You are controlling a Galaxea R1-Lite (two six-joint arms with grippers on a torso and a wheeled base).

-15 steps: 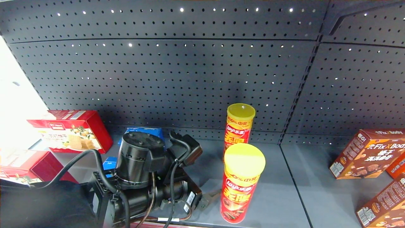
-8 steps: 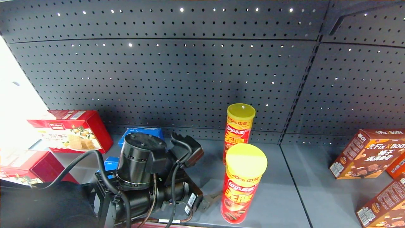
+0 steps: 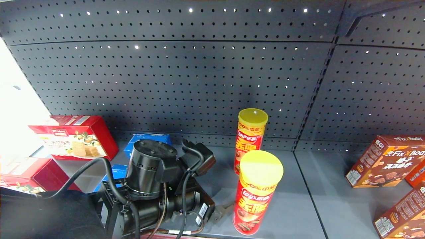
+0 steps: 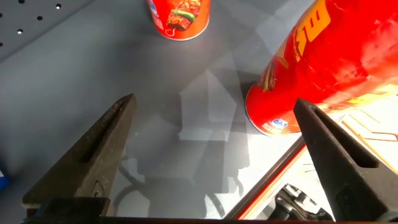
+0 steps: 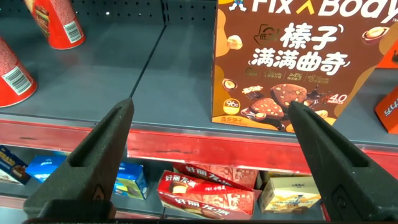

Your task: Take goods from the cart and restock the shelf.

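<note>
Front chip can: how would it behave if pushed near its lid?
The front chip can is tall with a narrow base, so it likely tips rather than slides. Being round, it would probably roll, and it stands near the shelf front edge.

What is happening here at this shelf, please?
The robot is restocking the shelf. Its left gripper is open and close beside the front chip can, which stands upright near the shelf's front edge and is not held. A second can stands behind it. The right gripper is also open and empty, in front of a brown snack box.
</note>
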